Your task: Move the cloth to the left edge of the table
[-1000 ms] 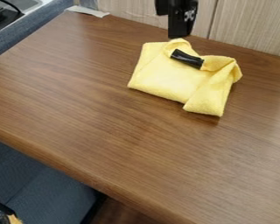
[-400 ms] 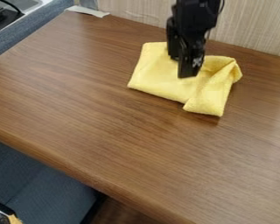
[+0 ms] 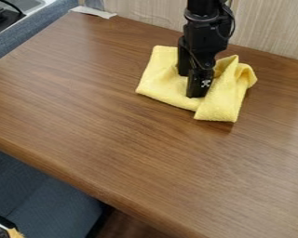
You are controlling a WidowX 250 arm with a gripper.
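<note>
The black gripper [image 3: 190,86] hangs down over the middle of the yellow cloth [image 3: 221,105], low enough that its lower end meets the fabric. The cloth lies folded and rumpled near the back of the brown wooden table [image 3: 114,125], right of the middle. Behind the gripper, on the right, a fold of cloth stands up in a peak. Part of the cloth's middle is hidden behind the gripper.
A pale wood-grain wall [image 3: 269,28] rises along the table's back edge. At the far left back corner lies a grey-white strip [image 3: 93,11]. A blue-grey seat [image 3: 39,200] is below the front edge.
The gripper has come down from above the cloth's back edge into its middle. The cloth's back right part has bunched up into a peak; the rest lies nearly as before.
</note>
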